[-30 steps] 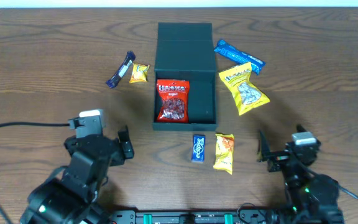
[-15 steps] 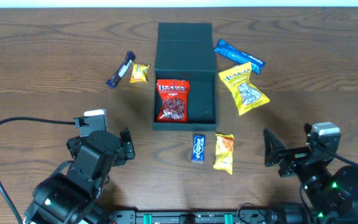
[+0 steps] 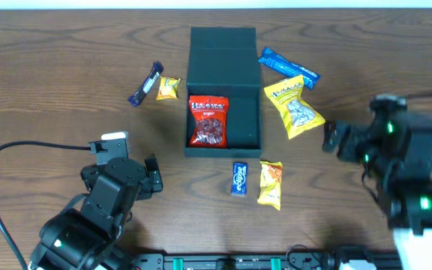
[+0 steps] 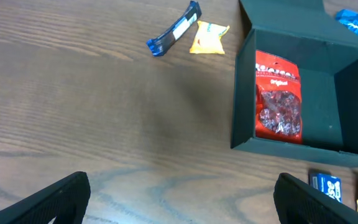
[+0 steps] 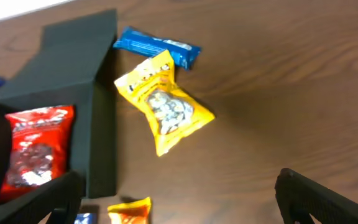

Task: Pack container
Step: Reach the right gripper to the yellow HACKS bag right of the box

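Note:
The container (image 3: 223, 56) is a dark teal square box, open, with its flap lid lying back. A red snack packet (image 3: 208, 120) lies inside on the left; the box also shows in the left wrist view (image 4: 319, 99) and the right wrist view (image 5: 73, 56). My left gripper (image 3: 152, 174) is open and empty, high at the front left, over bare table (image 4: 179, 199). My right gripper (image 3: 330, 139) is open and empty, right of the box, near a large yellow packet (image 3: 294, 106) that also shows in the right wrist view (image 5: 163, 102).
A blue wrapper (image 3: 288, 67) lies behind the yellow packet. A small blue packet (image 3: 239, 178) and an orange-yellow packet (image 3: 271, 183) lie in front of the box. A small yellow packet (image 3: 168, 88) and a dark blue bar (image 3: 145, 84) lie left of it.
My right arm has risen and swung from the front right edge toward the large yellow packet. My left arm has shifted only slightly. No object has moved.

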You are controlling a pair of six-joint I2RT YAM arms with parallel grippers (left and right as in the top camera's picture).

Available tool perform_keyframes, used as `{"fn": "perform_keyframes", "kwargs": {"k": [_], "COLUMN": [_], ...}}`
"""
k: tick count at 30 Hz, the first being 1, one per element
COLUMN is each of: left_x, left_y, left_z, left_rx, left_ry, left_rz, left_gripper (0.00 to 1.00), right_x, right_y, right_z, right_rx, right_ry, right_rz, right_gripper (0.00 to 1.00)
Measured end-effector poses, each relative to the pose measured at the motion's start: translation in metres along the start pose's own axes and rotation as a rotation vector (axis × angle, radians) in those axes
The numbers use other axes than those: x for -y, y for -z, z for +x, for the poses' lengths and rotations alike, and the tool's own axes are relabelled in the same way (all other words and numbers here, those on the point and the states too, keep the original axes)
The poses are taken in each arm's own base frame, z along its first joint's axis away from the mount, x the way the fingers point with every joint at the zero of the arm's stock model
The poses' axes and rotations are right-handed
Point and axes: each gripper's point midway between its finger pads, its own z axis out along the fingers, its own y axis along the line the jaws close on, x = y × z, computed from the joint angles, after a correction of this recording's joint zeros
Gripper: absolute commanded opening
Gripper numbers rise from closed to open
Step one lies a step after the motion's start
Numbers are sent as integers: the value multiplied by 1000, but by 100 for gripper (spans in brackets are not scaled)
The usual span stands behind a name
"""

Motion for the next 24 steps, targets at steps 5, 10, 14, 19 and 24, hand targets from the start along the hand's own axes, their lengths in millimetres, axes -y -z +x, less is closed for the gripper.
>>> {"fn": "perform_keyframes", "kwargs": {"k": [5,10,14,19,24], "left_x": [0,0,0,0,0], "left_y": [0,0,0,0,0], "left_z": [0,0,0,0,0], "left_rx": [0,1,0,0,0], "left_ry": [0,1,1,0,0], "left_rz": [0,0,0,0,0], "left_gripper": [95,95,95,95,95], "right_x": [-29,-50,-48,-52,-41], "right_y": [-42,-80,-104,-142,-162], "right_z": [-11,7,5,1,6], "right_rx": [-55,-148,-184,-222,-277], "right_ry": [166,327,360,397,395], "right_rz": [56,140,198,182,133], "right_gripper": [99,99,99,99,99]}}
